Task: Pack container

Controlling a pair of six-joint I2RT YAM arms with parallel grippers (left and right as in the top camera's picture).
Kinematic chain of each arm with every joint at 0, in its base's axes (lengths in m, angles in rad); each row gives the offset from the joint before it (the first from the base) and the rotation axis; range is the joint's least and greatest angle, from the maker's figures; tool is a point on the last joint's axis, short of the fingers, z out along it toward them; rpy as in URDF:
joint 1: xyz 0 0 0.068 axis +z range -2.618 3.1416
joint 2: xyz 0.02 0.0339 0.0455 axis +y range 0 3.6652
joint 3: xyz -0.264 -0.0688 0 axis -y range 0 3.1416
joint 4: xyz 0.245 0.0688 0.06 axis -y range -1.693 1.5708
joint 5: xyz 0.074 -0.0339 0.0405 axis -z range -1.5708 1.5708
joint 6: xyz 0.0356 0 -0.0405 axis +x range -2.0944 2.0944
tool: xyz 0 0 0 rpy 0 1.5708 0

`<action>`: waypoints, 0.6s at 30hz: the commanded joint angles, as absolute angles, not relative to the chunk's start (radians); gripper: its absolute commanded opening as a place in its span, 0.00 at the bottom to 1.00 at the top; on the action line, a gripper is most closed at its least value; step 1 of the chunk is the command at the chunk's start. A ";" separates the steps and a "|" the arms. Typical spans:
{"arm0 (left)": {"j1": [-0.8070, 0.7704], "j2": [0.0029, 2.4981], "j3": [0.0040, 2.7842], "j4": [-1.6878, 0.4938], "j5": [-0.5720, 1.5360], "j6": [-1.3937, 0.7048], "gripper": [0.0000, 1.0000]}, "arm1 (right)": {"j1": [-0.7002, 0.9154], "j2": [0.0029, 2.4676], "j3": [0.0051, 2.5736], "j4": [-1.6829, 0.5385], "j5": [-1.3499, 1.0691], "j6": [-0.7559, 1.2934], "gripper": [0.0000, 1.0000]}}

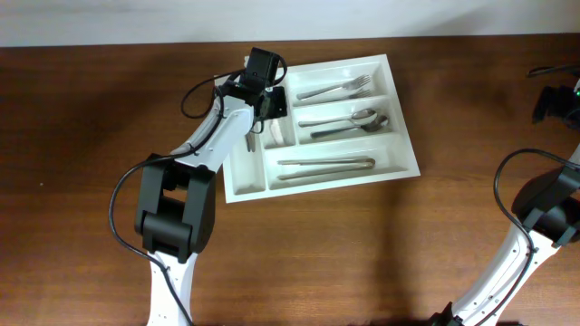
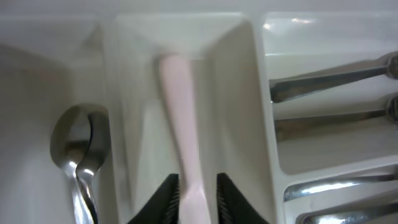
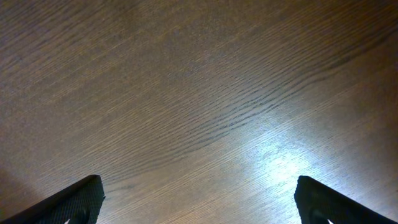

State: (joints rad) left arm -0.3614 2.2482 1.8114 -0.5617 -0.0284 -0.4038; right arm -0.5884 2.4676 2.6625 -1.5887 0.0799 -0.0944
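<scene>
Dark wooden desk (image 1: 91,136), white container (image 1: 317,184) at its far middle. My left fingers (image 2: 166,199) flank a pale utensil (image 2: 183,112) in a narrow compartment; whether they are gripping it or standing just clear, I cannot tell. If I lift while it is pinched, it could drag out. My right fingers (image 3: 68,202) gape, empty.

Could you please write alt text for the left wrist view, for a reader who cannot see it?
A pale, blurred utensil handle runs along a narrow compartment of the white cutlery tray, its near end between the fingers of the left gripper. A metal spoon lies to the left; metal handles lie in compartments to the right.
</scene>
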 commanded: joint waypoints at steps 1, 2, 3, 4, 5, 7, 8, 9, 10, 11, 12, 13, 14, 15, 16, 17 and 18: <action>-0.358 2.257 1.827 -0.553 -0.006 -0.387 0.27 | -0.590 2.464 2.655 -1.588 0.075 -0.101 0.99; -0.358 2.257 1.830 -0.553 -0.003 -0.387 0.28 | -0.590 2.464 2.655 -1.588 0.075 -0.101 0.99; -0.358 2.257 1.834 -0.553 -0.003 -0.385 0.30 | -0.590 2.464 2.655 -1.588 0.075 -0.101 0.99; -0.357 2.257 1.840 -0.553 0.001 -0.367 0.31 | -0.590 2.464 2.655 -1.588 0.075 -0.101 0.99; -0.357 2.257 1.848 -0.554 0.006 -0.342 0.33 | -0.590 2.464 2.655 -1.588 0.075 -0.101 0.99; -0.357 2.256 1.881 -0.569 0.005 -0.290 0.40 | -0.590 2.464 2.655 -1.588 0.075 -0.101 0.99; -0.357 2.254 1.908 -0.588 0.004 -0.265 0.43 | -0.590 2.464 2.656 -1.588 0.075 -0.101 0.99; -0.357 2.251 1.937 -0.609 0.004 -0.244 0.49 | -0.590 2.464 2.655 -1.588 0.075 -0.101 0.99; -0.357 2.248 1.969 -0.634 0.004 -0.224 0.55 | -0.590 2.464 2.655 -1.588 0.075 -0.101 0.99; -0.357 2.243 2.011 -0.669 0.004 -0.202 0.61 | -0.590 2.464 2.655 -1.588 0.075 -0.101 0.99; -0.357 2.237 2.047 -0.698 0.004 -0.181 0.71 | -0.590 2.464 2.655 -1.588 0.075 -0.101 0.99; -0.357 2.231 2.083 -0.728 0.003 -0.160 0.78 | -0.590 2.464 2.655 -1.588 0.075 -0.101 0.99; -0.356 2.220 2.123 -0.762 -0.001 -0.144 0.86 | -0.590 2.464 2.655 -1.588 0.075 -0.101 0.99; -0.355 2.211 2.155 -0.790 -0.008 -0.134 0.97 | -0.590 2.464 2.655 -1.588 0.075 -0.101 0.99; -0.352 2.198 2.185 -0.818 -0.019 -0.129 0.99 | -0.590 2.464 2.655 -1.588 0.075 -0.101 0.99; -0.348 2.182 2.218 -0.851 -0.035 -0.129 0.99 | -0.590 2.464 2.655 -1.588 0.075 -0.101 0.99; -0.344 2.165 2.243 -0.877 -0.049 -0.129 0.99 | -0.590 2.464 2.655 -1.588 0.075 -0.101 0.99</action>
